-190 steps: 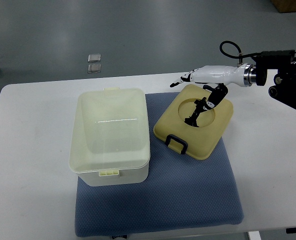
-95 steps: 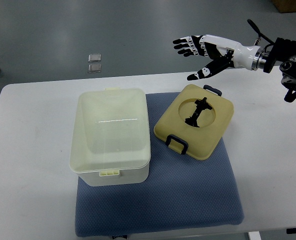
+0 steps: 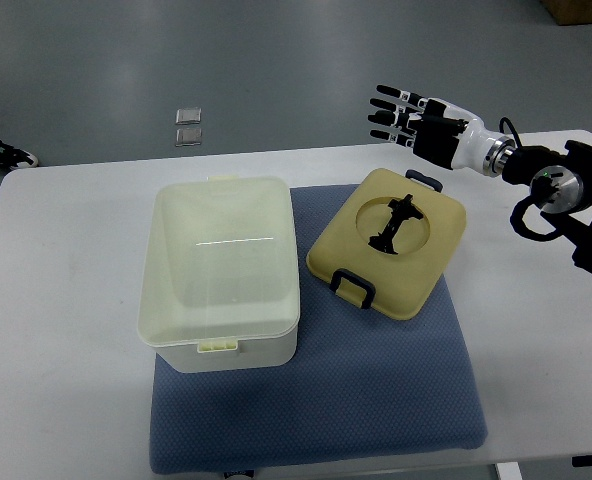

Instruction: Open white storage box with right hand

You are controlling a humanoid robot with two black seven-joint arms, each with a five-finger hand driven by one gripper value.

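White desk [image 3: 66, 270] carries a blue mat [image 3: 376, 390]; open box [image 3: 221, 270] sits on its left part, lid [image 3: 391, 245] just beside, right. Right hand [image 3: 416, 120] hovers beyond the lid, fingers spread, empty.

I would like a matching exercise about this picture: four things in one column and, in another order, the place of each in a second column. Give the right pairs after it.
Things:
1. storage box
2. lid
3. right hand
4. blue mat

Places:
A. raised in the air beyond the far table edge, fingers spread
B. on the left part of the mat, open on top
C. flat on the white table, under box and lid
D. on the mat, to the right of the box

Pairs: 1-B, 2-D, 3-A, 4-C
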